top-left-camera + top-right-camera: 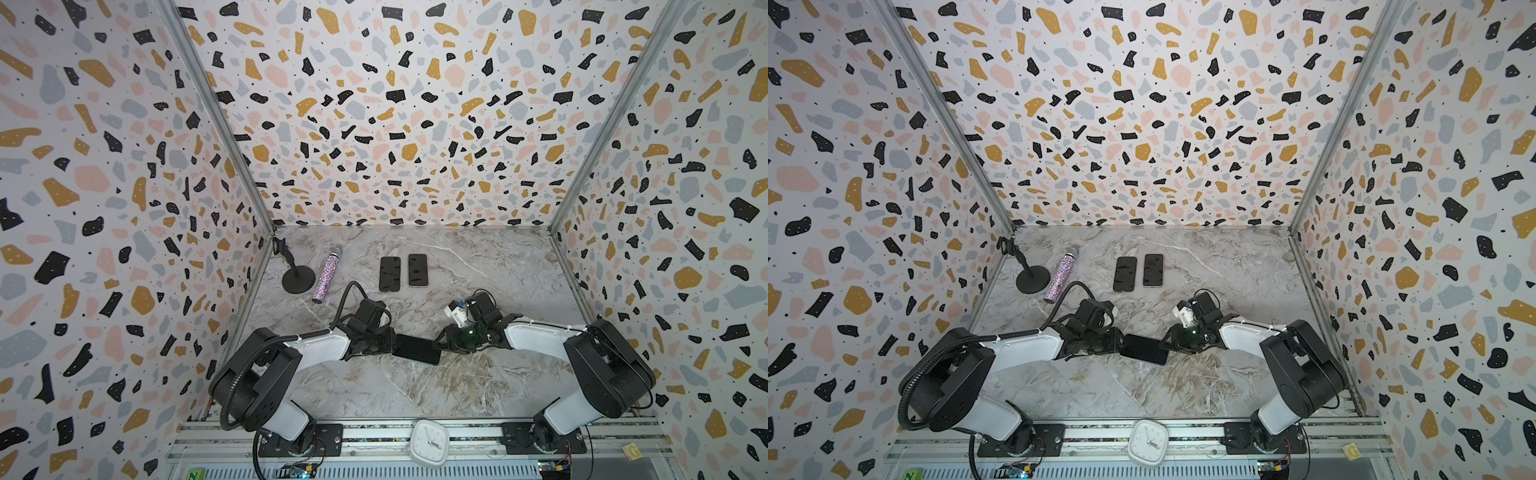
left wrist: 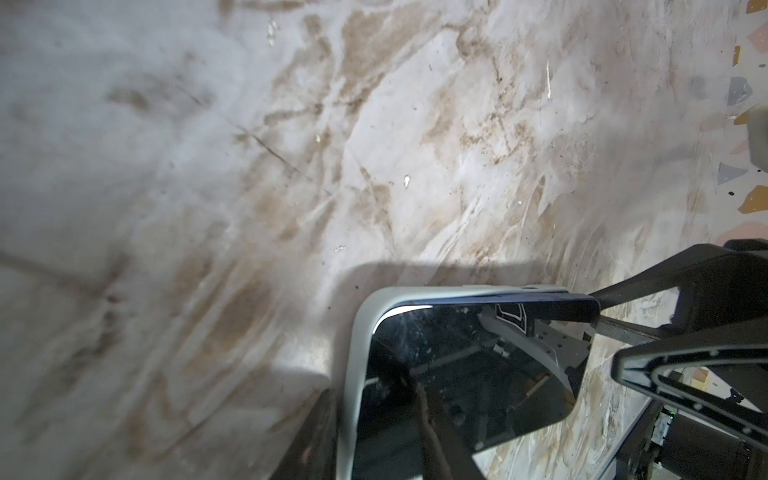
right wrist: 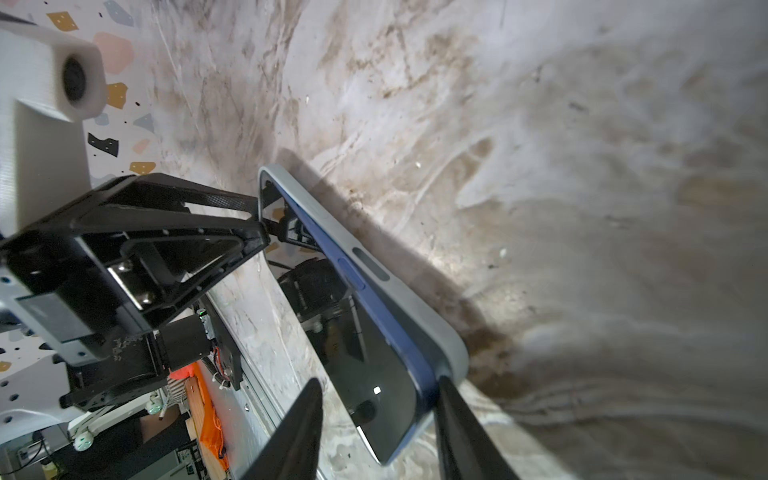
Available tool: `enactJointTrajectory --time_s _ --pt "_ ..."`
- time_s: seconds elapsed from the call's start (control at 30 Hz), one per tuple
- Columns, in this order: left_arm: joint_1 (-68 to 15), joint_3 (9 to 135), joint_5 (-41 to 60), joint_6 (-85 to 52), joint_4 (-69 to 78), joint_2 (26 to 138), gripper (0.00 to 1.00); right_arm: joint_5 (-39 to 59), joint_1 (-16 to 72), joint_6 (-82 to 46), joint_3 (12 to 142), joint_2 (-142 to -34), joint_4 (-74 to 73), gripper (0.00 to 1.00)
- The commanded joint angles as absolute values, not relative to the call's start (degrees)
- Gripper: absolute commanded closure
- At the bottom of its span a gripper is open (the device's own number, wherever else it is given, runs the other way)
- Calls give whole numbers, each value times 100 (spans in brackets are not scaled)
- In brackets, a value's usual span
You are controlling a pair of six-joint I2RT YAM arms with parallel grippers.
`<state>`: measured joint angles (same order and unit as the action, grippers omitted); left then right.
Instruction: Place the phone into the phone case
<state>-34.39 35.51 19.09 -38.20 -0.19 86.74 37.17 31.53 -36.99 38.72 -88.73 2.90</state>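
Two claws at one dark phone point(image 1: 415, 348), low over the front middle of the marble bench point(image 1: 478, 266), seen in both top views. On the left side, the left claw point(image 1: 394, 344): narrowly parted and clamped on one short end of the grey phone case point(image 3: 415, 307), with one finger behind the case and one on the screen side. On the right side, the right claw point(image 3: 378, 386): jaws well apart, straddling the opposite end, with one finger point(image 3: 461, 424) touching the edge there and the other finger point(image 3: 299, 432) clear of the glass; gripping nothing. Phone lying screen-up in the case but not flush. In the right wrist view, blue side edge of the phone standing proud of the grey rim along one long side. In the left wrist view, a dark corner jutting past the rim toward the right claw. Slanted across the gap between the two claws; resting on the bench or just above it, cannot tell. Well behind, toward the back of the bench, a bare handset point(image 1: 390, 273) and a pink-rimmed handset point(image 1: 417, 270), flat, side by side, screens up. Left of those, a glittery microphone point(image 1: 327, 274) lying flat, just beside the round black base of a small stand point(image 1: 297, 278). At the front, between the arm bases, a white square clock point(image 1: 429, 442).
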Motion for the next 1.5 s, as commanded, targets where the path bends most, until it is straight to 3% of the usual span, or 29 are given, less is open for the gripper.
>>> enactJointTrajectory --time_s 0.0,0.27,0.83,1.47 --pt "-3403 3570 1929 -3683 -181 8446 66 3501 3181 -3450 4059 -8644 786 54" --pt "-3401 3128 1706 -3542 -778 7653 49 3217 3162 -2862 4409 -8671 1117 54" --pt "-4096 2517 2115 -4104 15 7396 37 3305 3224 -2033 4734 -9484 753 51" --pt "-4137 3287 2107 -4094 666 8666 49 3603 3256 -2093 4193 -9245 566 60"
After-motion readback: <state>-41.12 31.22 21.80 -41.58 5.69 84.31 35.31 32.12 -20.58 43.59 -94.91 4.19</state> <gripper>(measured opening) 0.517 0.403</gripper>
